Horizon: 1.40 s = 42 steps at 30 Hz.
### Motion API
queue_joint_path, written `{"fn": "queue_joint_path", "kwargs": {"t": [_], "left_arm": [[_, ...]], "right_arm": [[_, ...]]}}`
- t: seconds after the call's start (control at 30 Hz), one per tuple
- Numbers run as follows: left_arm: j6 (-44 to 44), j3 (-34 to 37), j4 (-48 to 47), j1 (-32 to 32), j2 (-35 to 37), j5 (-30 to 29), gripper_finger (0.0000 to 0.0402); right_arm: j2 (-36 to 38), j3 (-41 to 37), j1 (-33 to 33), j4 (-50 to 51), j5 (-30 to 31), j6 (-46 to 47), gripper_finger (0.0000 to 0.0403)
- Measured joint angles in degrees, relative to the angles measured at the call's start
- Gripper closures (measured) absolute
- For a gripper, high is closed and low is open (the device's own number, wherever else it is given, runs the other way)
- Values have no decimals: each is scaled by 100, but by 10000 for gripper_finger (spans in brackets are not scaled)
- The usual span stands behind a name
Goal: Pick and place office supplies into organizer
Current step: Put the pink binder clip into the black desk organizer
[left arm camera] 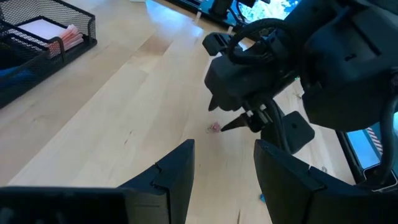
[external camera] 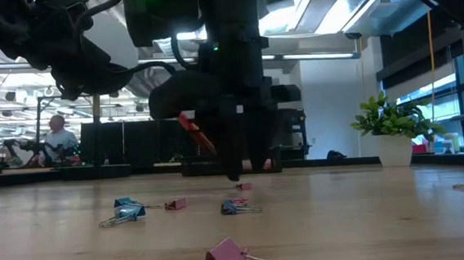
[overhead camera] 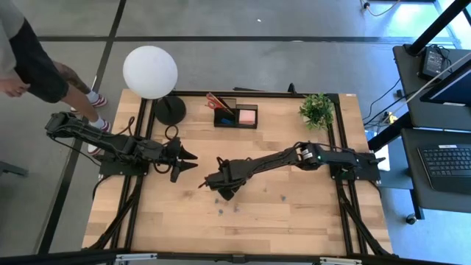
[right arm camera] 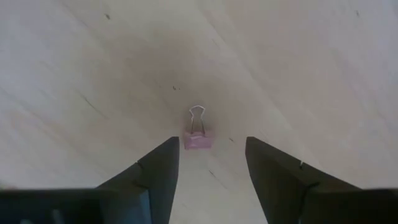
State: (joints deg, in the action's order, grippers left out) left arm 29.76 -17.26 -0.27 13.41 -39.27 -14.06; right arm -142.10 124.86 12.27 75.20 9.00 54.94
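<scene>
A small pink binder clip lies flat on the wooden table, its wire handle pointing away from my right gripper. That gripper is open and points down at the table's middle, with a fingertip on either side of the clip and just short of it. The clip also shows in the left wrist view. My left gripper is open and hovers to the left of the right one. The black mesh organizer stands at the far edge and holds red-handled scissors and a pink sticky-note pad.
More binder clips lie scattered nearer the front: blue, pink, a mixed pair, a close pink one. A white globe lamp stands far left and a potted plant far right. A person stands beyond the far-left corner.
</scene>
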Motion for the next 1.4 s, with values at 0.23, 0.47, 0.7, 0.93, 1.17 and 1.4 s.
{"fn": "queue_joint_path", "kwargs": {"t": [0.23, 0.47, 0.7, 0.93, 1.17, 1.4], "left_arm": [[2, 0, 0, 0, 1, 0, 242], [7, 0, 0, 0, 1, 1, 242], [7, 0, 0, 0, 0, 0, 242], [2, 0, 0, 0, 0, 0, 242], [-8, 0, 0, 0, 0, 1, 242], [-98, 0, 0, 0, 2, 0, 242]], "right_arm": [[0, -16, -4, -178, -165, 10, 214], [0, -20, -4, -245, -252, 10, 214], [0, -170, -11, -331, -260, 10, 214], [63, -493, -87, -638, -478, 14, 214], [50, -501, -92, -688, -478, -152, 214], [20, -392, -87, -675, -374, -1068, 215]]}}
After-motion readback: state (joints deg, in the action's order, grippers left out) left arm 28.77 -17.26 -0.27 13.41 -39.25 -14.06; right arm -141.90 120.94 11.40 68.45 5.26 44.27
